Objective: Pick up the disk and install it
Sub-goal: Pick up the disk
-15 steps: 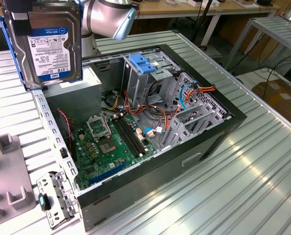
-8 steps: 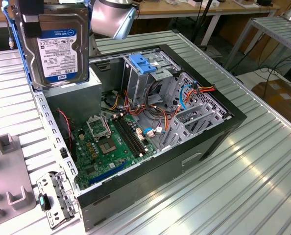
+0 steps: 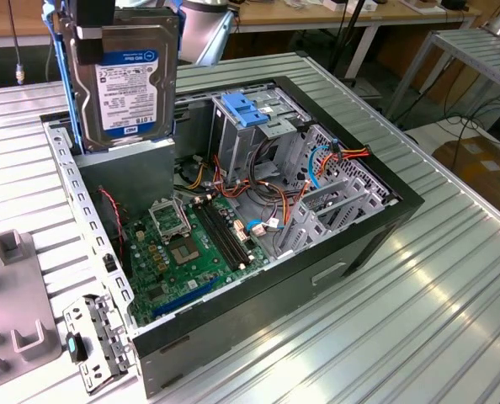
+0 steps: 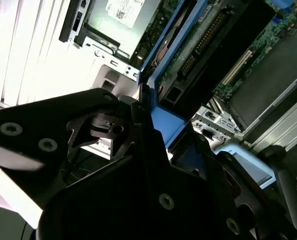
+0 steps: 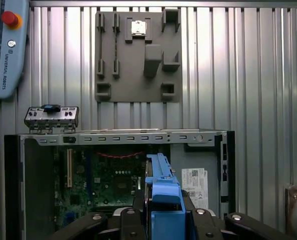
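disk aloft over the open case

clamped narrow on the disk [image 3: 128, 80] with the tool [image 3: 94, 42], gripping it from above at the top edge. holding it upright in the air, label side turned toward the exterior view. hanging over the corner of the open computer case [image 3: 351, 244] at the exterior view's left, above the grey box [image 3: 136, 177] inside.

seen edge-on in the first wrist view, wrapped in its blue frame [image 5: 163, 192], with black fingers [image 5: 138, 210] pressed against both flat sides.

deeper in the case: a green circuit board [image 3: 183, 244], a tangle of coloured cables [image 3: 271, 198], and a metal drive cage [image 3: 233, 147] topped with a light-blue bracket [image 3: 250, 109].

resting on the ribbed metal table [image 3: 435, 320], just beside the case at the exterior view's left: a small metal bracket [image 3: 98, 341], and near it a grey holder plate [image 3: 14, 311].
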Robot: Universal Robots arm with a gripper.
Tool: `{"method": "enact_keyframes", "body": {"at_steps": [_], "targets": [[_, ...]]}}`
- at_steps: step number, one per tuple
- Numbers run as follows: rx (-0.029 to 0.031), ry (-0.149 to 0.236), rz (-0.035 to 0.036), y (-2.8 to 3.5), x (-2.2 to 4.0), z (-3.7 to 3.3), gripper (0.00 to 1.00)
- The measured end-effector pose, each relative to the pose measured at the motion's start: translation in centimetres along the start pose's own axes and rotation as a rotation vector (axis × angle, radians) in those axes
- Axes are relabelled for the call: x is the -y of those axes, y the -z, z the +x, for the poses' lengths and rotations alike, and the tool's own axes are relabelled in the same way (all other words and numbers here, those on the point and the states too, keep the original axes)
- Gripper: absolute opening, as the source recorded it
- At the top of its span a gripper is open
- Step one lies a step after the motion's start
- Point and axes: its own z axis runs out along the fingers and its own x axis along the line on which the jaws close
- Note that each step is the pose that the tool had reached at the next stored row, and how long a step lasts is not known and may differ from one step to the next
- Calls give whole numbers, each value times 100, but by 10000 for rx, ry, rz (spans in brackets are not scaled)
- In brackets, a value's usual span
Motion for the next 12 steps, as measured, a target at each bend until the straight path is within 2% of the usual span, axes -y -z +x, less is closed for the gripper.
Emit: {"method": "enact_keyframes", "body": {"at_steps": [2,10,12], "targets": [[-5,-15,1,-1,91,1,37],[-14,-48,2,-5,319,2,37],[-21,-64,2,-6,421,3,37]]}}
